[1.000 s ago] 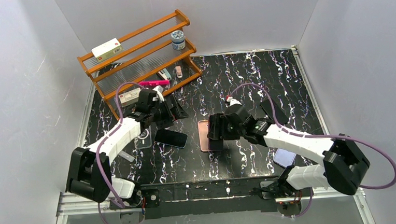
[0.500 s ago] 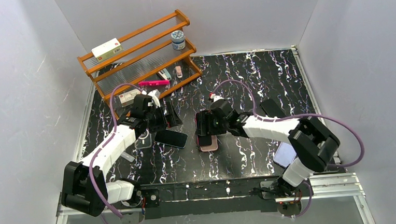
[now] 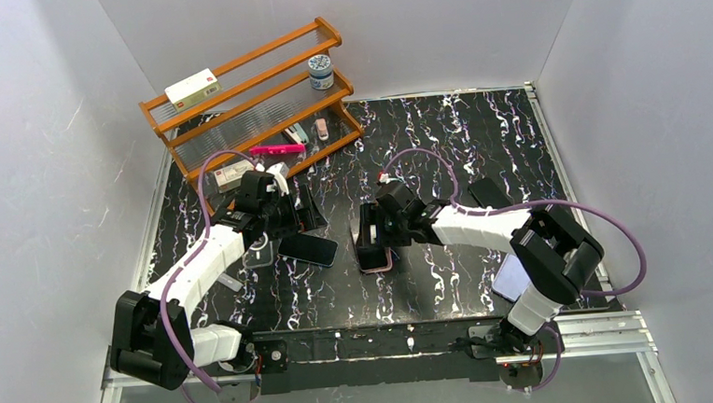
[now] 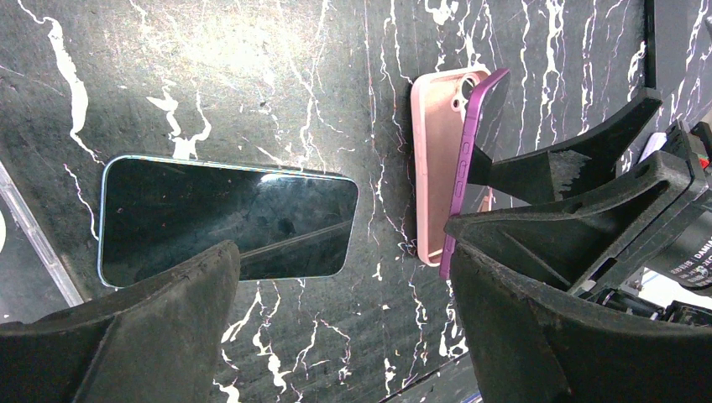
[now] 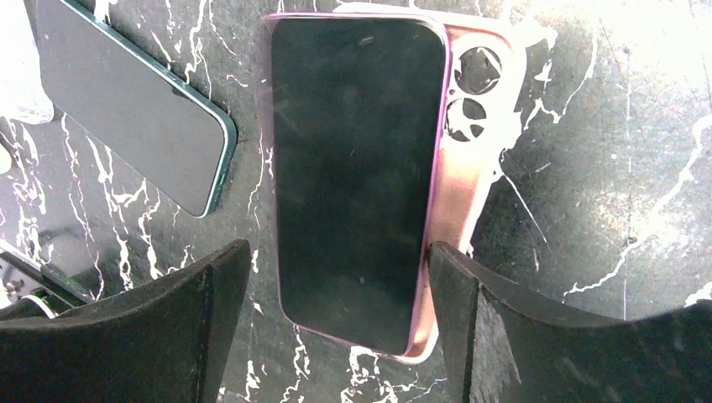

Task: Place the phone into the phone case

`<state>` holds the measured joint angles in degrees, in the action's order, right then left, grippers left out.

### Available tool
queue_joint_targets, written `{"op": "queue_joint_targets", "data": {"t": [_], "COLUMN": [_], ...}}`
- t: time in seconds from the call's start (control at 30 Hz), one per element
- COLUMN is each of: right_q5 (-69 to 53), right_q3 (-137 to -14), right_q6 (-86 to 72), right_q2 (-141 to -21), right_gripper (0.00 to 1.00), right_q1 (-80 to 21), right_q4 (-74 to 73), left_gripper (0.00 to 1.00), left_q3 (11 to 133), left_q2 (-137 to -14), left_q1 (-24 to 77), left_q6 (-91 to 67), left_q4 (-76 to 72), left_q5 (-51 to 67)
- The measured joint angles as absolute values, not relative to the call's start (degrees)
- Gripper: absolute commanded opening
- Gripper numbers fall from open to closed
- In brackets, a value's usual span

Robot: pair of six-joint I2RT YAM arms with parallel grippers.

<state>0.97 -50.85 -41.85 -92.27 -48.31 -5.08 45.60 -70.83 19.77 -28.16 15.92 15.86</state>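
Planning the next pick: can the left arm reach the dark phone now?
Likely yes: the left gripper hangs open over the dark phone, which lies flat, uncovered and apart from the pink case.

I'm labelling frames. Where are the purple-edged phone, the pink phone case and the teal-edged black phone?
purple-edged phone (image 5: 357, 168): right wrist view, screen centre.
pink phone case (image 5: 470, 180): right wrist view, bare inner back.
teal-edged black phone (image 4: 227, 218): left wrist view, screen centre.

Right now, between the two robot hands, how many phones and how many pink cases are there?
Phones: 2, the purple-edged phone and the teal-edged phone
Pink cases: 1, the pink phone case
Total: 3
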Motion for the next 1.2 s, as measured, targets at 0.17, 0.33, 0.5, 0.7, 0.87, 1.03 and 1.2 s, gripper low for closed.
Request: {"op": "queue_joint_targets", "data": {"t": [0.17, 0.33, 0.5, 0.7, 0.87, 1.03, 1.2], "right_q5": [1.3, 1.3, 1.4, -0.6, -5.6, -10.6, -15.0], "right_q3": [-51.9, -52.8, -53.7, -51.3, -46.5, -43.9, -40.1], "right_q6": [-43.2, -43.5, -43.3, -42.7, -42.4, -42.0, -42.8], "right_q2": [-92.3, -92.3, -91.2, -85.0, -83.2, -83.2, -83.2], "right_gripper": [0.91, 0.89, 0.8, 0.64, 0.6, 0.55, 0.53], "right_q1": [-48.2, -48.1, -47.5, -43.7, -38.2, -35.7, -34.8], "right_q4": [-7.3, -9.2, -10.9, -9.3, -6.6, -4.7, 1.7], "left_gripper": [0.9, 0.88, 0.8, 0.7, 0.63, 0.58, 0.52], "left_q3": [45.5, 45.3, 45.2, 45.2, 45.2, 45.3, 46.3], "left_q2": [-70.8, -70.9, -72.2, -76.5, -81.1, -85.7, -89.1], "left_q1": [19.8, 19.8, 19.8, 19.8, 20.3, 23.6, 28.1], "left_q6": [-28.2, -28.1, -28.4, -30.5, -34.7, -37.8, -39.3], "left_q4": [15.9, 15.9, 15.8, 13.8, 9.3, 5.9, 5.0], "left_q5": [16.0, 16.7, 18.1, 21.7, 25.5, 25.8, 23.9]}}
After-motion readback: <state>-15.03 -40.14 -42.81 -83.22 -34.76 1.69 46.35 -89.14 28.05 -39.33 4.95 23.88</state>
